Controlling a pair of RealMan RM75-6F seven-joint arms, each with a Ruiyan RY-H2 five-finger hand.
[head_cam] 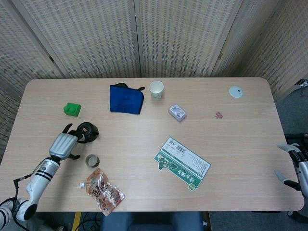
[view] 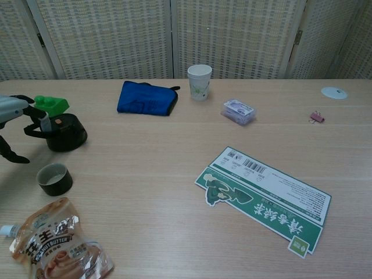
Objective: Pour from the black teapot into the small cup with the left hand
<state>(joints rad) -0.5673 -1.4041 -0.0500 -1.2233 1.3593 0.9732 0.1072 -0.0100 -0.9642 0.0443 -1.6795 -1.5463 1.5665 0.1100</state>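
Fingers [view: 36, 114] of the left hand [head_cam: 63, 144] are spread beside the teapot [view: 65, 132] handle; whether it is gripped cannot be told. The teapot is set upright on the table [head_cam: 144, 130], with the cup [view: 54, 179] placed just in front, presumably for a short pour. The right hand [head_cam: 294, 166] is held open at the table's edge.

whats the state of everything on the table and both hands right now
black teapot: upright, lid on, on the table
small cup: upright, free
left hand: at the teapot's handle, fingers apart, grip not confirmed
right hand: open, off the table's right edge
paper cup: upright
blue cloth: folded flat
peanut butter pouch: lying flat
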